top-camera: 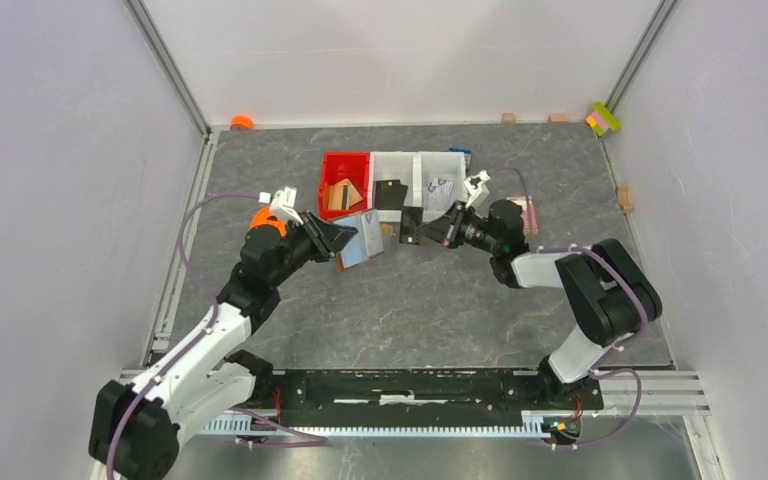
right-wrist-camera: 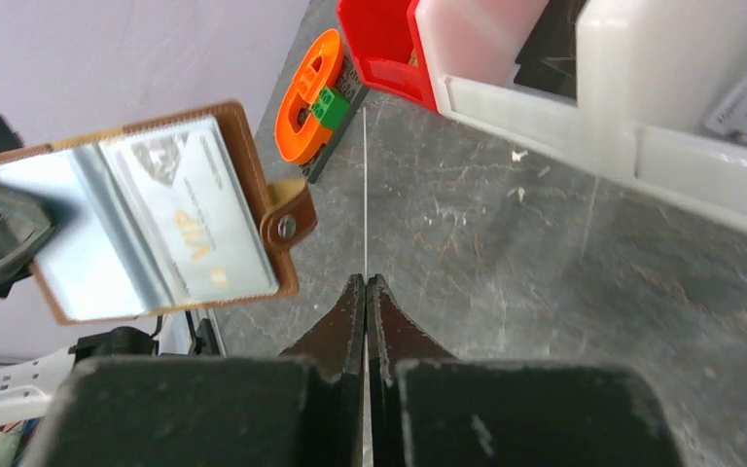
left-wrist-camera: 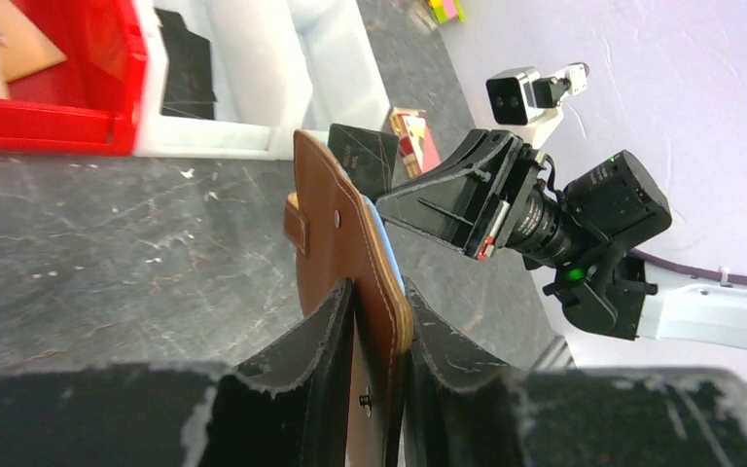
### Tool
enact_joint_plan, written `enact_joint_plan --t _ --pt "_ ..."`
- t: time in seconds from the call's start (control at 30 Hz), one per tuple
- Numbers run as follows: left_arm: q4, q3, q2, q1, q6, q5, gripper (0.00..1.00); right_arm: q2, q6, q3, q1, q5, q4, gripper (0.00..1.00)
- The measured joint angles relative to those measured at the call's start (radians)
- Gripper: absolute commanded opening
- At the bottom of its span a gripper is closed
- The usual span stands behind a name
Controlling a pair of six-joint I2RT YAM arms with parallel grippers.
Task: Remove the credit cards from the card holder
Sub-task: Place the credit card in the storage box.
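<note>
My left gripper (top-camera: 345, 240) is shut on the brown card holder (top-camera: 363, 240) and holds it open above the table. In the left wrist view the holder (left-wrist-camera: 336, 224) stands edge-on between my fingers (left-wrist-camera: 326, 331). In the right wrist view its pale lining (right-wrist-camera: 156, 214) faces me, with a pale "VIP" card in a pocket. My right gripper (top-camera: 422, 232) is shut on a dark grey credit card (top-camera: 409, 228), just right of the holder and clear of it. That card shows edge-on as a thin pale line (right-wrist-camera: 365, 195) and as a dark rectangle (left-wrist-camera: 362, 156).
A red bin (top-camera: 345, 185) and two white bins (top-camera: 420, 180) stand just behind the grippers; a black square piece (top-camera: 390, 193) lies in the first white bin. A pink-red picture card (top-camera: 528, 210) lies to the right. An orange object (right-wrist-camera: 311, 97) lies near the far-left wall.
</note>
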Motion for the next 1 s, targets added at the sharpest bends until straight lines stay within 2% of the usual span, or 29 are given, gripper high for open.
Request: enact_joint_plan --t 0.1,0.13,0.17,0.2,0.5,0.67,0.73,0.77,0.83,0.93,1.0 --pt "-0.04 -0.014 -0.059 0.001 0.018 -0.06 0.22 0.066 -0.008 0.098 0.033 0.023 -0.042 0.0" --pt "-0.048 -0.016 -0.066 0.001 0.021 -0.072 0.17 0.082 -0.012 0.124 0.04 0.031 -0.052 0.0" --pt "-0.055 -0.018 -0.069 0.001 0.023 -0.081 0.06 0.095 -0.017 0.153 0.048 0.042 -0.068 0.0" --pt "-0.061 -0.019 -0.068 0.001 0.026 -0.091 0.02 0.109 -0.02 0.183 0.054 0.053 -0.083 0.0" --pt "-0.128 -0.011 0.069 0.002 0.037 -0.129 0.02 0.294 -0.047 0.461 0.068 0.166 -0.21 0.0" --pt "-0.169 -0.011 0.072 0.002 0.038 -0.143 0.02 0.393 -0.076 0.59 0.075 0.204 -0.297 0.0" --pt "-0.171 -0.009 0.069 0.002 0.038 -0.146 0.02 0.421 -0.087 0.627 0.081 0.221 -0.328 0.08" --pt "-0.171 -0.008 0.068 0.002 0.038 -0.148 0.02 0.431 -0.095 0.64 0.081 0.232 -0.342 0.18" --pt "-0.171 -0.004 0.068 0.002 0.038 -0.148 0.02 0.447 -0.111 0.666 0.085 0.253 -0.386 0.29" --pt "-0.171 -0.002 0.069 0.002 0.038 -0.148 0.02 0.465 -0.138 0.715 0.088 0.282 -0.452 0.35" --pt "-0.171 0.002 0.071 0.002 0.038 -0.148 0.02 0.465 -0.156 0.728 0.09 0.303 -0.475 0.36"
